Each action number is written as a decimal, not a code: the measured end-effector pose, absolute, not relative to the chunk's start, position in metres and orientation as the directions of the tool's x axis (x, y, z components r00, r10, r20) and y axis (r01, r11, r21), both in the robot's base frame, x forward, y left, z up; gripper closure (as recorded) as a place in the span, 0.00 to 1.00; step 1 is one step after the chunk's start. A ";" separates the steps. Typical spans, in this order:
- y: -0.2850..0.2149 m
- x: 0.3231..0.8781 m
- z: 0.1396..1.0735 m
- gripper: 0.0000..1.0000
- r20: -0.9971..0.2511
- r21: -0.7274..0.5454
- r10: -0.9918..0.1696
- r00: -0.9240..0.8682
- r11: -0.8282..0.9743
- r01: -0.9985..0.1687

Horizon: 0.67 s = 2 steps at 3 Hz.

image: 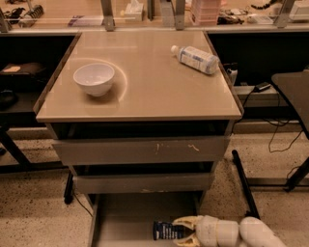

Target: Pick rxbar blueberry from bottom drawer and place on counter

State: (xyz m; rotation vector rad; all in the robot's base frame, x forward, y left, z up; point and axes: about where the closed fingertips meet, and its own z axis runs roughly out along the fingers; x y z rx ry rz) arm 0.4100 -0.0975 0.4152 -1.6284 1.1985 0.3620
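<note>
The rxbar blueberry (165, 230), a small dark bar with pale lettering, is held in my gripper above the floor of the open bottom drawer (125, 217), near its right side. My gripper (181, 231) reaches in from the lower right. Its two pale fingers (186, 222) close on the bar's right end, one along each long edge. The bar is already lifted off the drawer floor. The tan counter (145, 91) tops the cabinet above.
A white bowl (94, 78) stands on the counter's left side. A clear plastic bottle (195, 59) lies at its back right. Two grey drawer fronts (140, 150) overhang the bottom drawer. A dark table (294, 87) stands to the right and a cluttered bench (145, 12) behind.
</note>
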 end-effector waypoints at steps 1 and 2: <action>-0.110 0.379 0.506 1.00 -0.688 -0.611 -0.508 0.519 0.017 -0.792; -0.110 0.379 0.506 1.00 -0.688 -0.611 -0.508 0.519 0.017 -0.792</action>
